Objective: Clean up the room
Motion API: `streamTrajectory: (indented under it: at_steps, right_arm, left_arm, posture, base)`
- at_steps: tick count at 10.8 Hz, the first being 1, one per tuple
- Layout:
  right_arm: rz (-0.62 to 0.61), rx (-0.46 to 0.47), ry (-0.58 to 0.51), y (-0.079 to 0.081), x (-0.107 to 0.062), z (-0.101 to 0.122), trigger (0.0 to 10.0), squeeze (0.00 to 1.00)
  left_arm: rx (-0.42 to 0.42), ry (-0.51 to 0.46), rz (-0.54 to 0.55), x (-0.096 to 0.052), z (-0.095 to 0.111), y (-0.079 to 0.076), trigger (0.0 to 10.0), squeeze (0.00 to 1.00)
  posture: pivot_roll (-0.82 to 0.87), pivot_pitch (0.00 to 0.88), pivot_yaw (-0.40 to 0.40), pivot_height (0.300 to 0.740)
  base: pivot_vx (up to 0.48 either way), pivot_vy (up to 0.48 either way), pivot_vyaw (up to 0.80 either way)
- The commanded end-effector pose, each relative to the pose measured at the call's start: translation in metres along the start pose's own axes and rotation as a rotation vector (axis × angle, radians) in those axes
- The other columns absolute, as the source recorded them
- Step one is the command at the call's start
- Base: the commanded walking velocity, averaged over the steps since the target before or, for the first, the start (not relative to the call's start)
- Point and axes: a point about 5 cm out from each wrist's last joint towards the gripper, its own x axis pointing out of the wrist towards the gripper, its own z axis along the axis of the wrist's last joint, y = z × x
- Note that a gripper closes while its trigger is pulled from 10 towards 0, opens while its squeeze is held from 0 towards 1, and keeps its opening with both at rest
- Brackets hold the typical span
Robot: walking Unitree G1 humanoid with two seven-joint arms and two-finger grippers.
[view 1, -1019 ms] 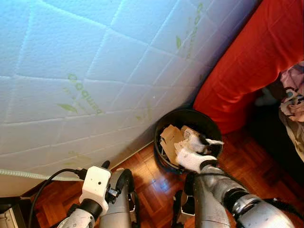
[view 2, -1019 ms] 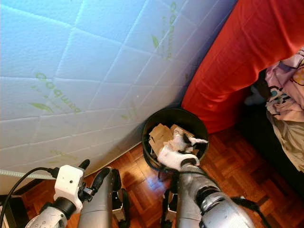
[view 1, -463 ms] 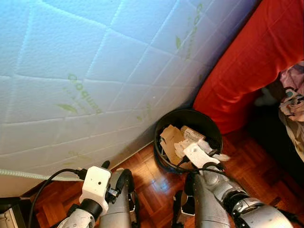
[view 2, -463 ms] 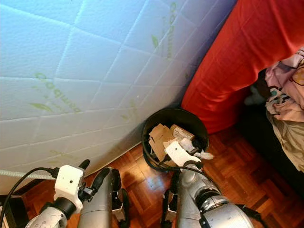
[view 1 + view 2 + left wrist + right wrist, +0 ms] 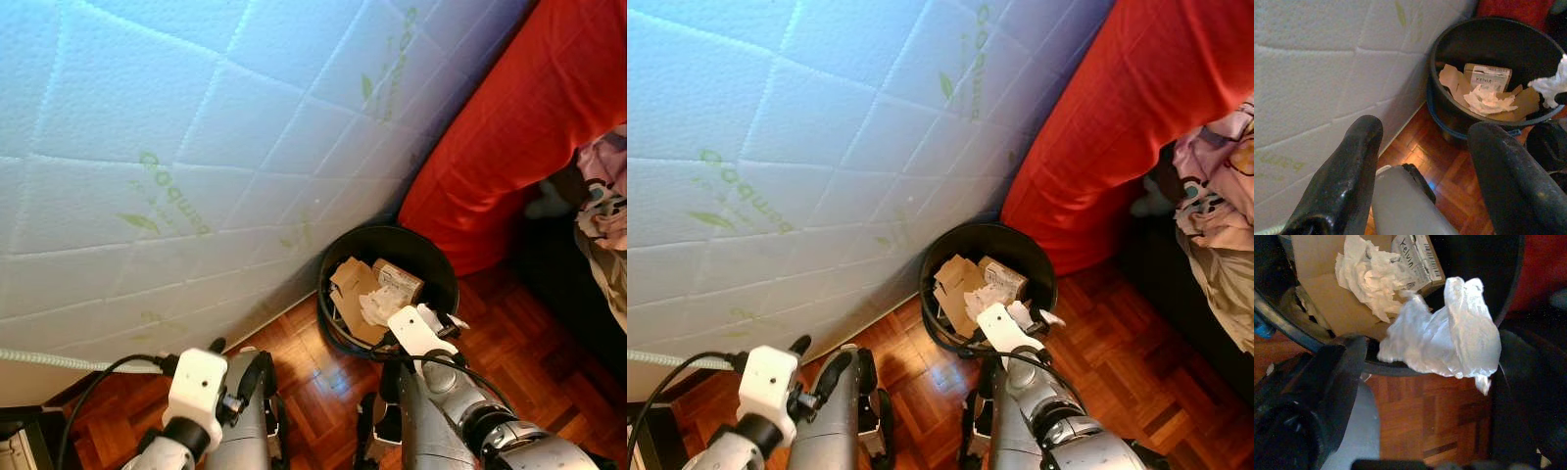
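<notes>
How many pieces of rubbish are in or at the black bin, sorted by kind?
Cardboard pieces: 1
Printed boxes: 1
Crumpled paper: 1
White wad, at the right gripper over the bin rim: 1
Total: 4
</notes>
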Motion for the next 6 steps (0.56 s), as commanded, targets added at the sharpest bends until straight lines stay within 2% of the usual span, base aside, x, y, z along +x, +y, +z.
streamTrajectory:
  at_steps: [1, 3, 4, 6]
  right_arm:
    - [0.048, 0.031, 0.05, 0.012, -0.004, -0.014, 10.0, 0.0]
    - [0.116, 0.074, 0.033, 0.017, -0.005, -0.01, 10.0, 0.0]
    - [0.201, 0.062, 0.029, 0.026, -0.006, -0.008, 10.0, 0.0]
    - [0.297, 0.034, -0.057, 0.034, -0.008, 0.007, 10.0, 0.0]
  left_arm:
    - [0.015, 0.025, 0.002, -0.007, -0.003, 0.0, 10.0, 0.0]
    - [0.014, 0.032, 0.007, -0.013, -0.003, -0.001, 10.0, 0.0]
    - [0.014, 0.037, 0.008, -0.016, -0.002, -0.001, 10.0, 0.0]
    - [0.009, 0.046, 0.011, -0.02, -0.002, -0.003, 10.0, 0.0]
  posture:
    - [0.3, 0.428, 0.008, 0.61]
    - [0.31, 0.442, 0.009, 0.61]
    - [0.32, 0.452, 0.009, 0.61]
    - [0.31, 0.47, 0.002, 0.61]
  base:
    - [0.0, 0.0, 0.0]
    - [0.0, 0.0, 0.0]
    - [0.0, 0.0, 0.0]
    - [0.0, 0.0, 0.0]
